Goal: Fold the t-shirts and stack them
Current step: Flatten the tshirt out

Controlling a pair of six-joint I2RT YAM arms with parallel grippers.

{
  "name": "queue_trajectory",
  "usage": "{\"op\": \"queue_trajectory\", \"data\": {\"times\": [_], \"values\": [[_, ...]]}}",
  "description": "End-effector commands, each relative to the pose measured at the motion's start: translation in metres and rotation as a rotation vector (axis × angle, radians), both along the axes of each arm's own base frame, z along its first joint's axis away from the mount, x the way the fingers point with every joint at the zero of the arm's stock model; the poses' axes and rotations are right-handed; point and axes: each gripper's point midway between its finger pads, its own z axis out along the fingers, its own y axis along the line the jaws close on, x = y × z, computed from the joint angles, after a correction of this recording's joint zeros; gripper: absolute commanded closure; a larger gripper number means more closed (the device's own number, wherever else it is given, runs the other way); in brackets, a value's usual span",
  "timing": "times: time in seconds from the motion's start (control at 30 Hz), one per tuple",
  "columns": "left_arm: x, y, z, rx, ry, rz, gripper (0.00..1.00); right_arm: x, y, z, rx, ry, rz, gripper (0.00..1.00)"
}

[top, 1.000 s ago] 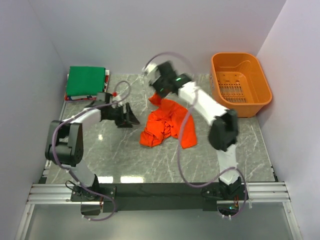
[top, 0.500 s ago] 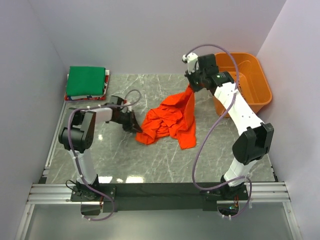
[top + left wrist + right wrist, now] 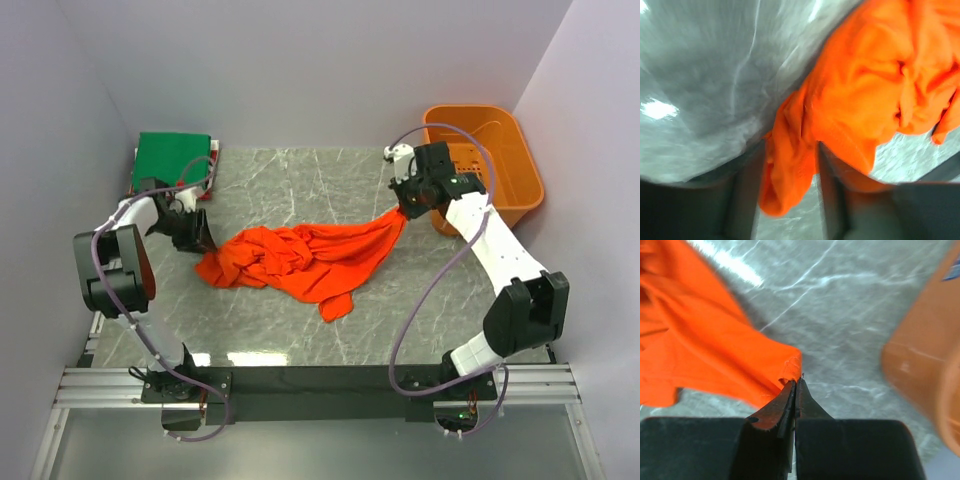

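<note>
Orange-red, the t-shirt (image 3: 300,262) is pinched by its hem in the tightly closed right end effector (image 3: 796,382), right of centre beside the basket (image 3: 520,200). The left end effector (image 3: 788,190) stands half apart around a bunched fold, and I cannot tell whether it grips. Between them the t-shirt's long axis runs left to right across the middle of the surface (image 3: 300,180), an arm at each end, so spreading it flat probably comes next.

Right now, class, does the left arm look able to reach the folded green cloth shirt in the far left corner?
Probably yes. The left tool sits close to the folded green cloth shirt, nothing between them, though bright orange-red shirt cloth lies between its fingers.
</note>
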Motion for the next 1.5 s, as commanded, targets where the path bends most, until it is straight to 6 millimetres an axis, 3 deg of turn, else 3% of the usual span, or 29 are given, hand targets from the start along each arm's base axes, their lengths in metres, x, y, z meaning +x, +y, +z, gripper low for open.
{"op": "queue_trajectory", "data": {"times": [0.0, 0.07, 0.13, 0.2, 0.37, 0.53, 0.6, 1.0, 1.27, 1.47], "values": [[0.022, -0.005, 0.072, 0.0, -0.282, -0.173, 0.45, -0.002, 0.014, -0.026, 0.052, 0.078, 0.046, 1.0], [0.033, -0.016, 0.102, 0.027, -0.421, -0.229, 0.4, -0.001, 0.019, -0.035, 0.069, 0.109, 0.045, 1.0], [0.035, -0.03, 0.115, 0.064, -0.482, -0.277, 0.39, 0.002, 0.018, -0.045, 0.068, 0.132, 0.028, 1.0], [0.026, -0.063, 0.116, 0.066, -0.48, -0.357, 0.41, 0.005, 0.016, -0.049, 0.064, 0.139, 0.018, 1.0], [-0.004, -0.126, 0.094, 0.041, -0.418, -0.451, 0.51, 0.012, 0.011, -0.047, 0.053, 0.135, 0.003, 1.0], [-0.026, -0.159, 0.064, -0.049, -0.189, -0.376, 0.59, 0.015, 0.01, -0.045, 0.046, 0.126, 0.003, 1.0], [-0.033, -0.159, 0.048, -0.062, -0.12, -0.346, 0.6, 0.016, 0.009, -0.044, 0.042, 0.127, -0.001, 1.0], [-0.051, -0.164, 0.004, -0.108, 0.098, -0.226, 0.6, 0.011, 0.005, -0.048, 0.021, 0.133, 0.0, 1.0], [-0.05, -0.163, -0.012, -0.091, 0.165, -0.185, 0.6, 0.01, 0.004, -0.049, 0.013, 0.127, 0.004, 1.0], [-0.055, -0.15, -0.015, -0.069, 0.216, -0.147, 0.62, 0.01, 0.004, -0.047, 0.015, 0.128, 0.009, 1.0]]}}
